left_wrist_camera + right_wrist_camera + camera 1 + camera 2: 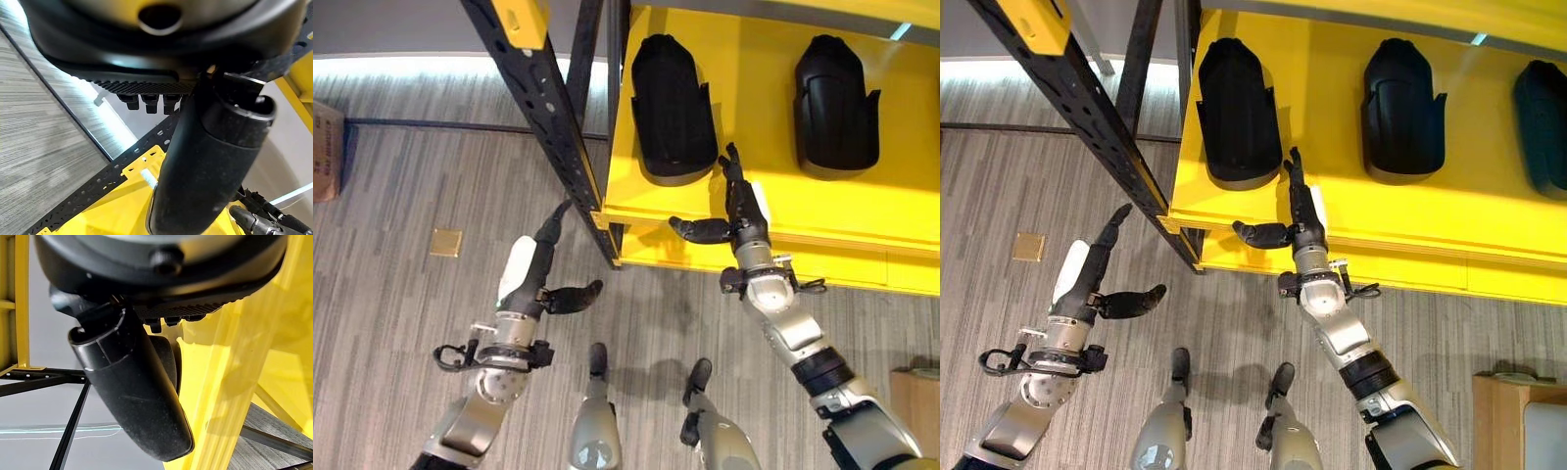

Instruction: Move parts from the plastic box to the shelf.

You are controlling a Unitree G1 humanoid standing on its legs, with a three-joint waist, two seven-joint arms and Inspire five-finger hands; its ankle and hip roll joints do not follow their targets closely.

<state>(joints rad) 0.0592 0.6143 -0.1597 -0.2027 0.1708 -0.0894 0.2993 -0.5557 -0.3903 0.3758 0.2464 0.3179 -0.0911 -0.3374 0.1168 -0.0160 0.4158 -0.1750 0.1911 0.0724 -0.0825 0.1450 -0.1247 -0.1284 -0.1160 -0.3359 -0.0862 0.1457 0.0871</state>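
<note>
Black, shiny, curved parts [674, 108] lie side by side on the yellow shelf [862, 211]. The right hand [740, 208] reaches over the shelf edge, fingers straight, holding nothing. The left hand [540, 274] is open above grey striped floor [401, 196].

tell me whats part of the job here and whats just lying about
Job:
- yellow shelf
- black parts on it
- right hand, open at the shelf edge
- left hand, open over the floor

Lying about:
- cardboard box
- floor plate
- wooden unit
</note>
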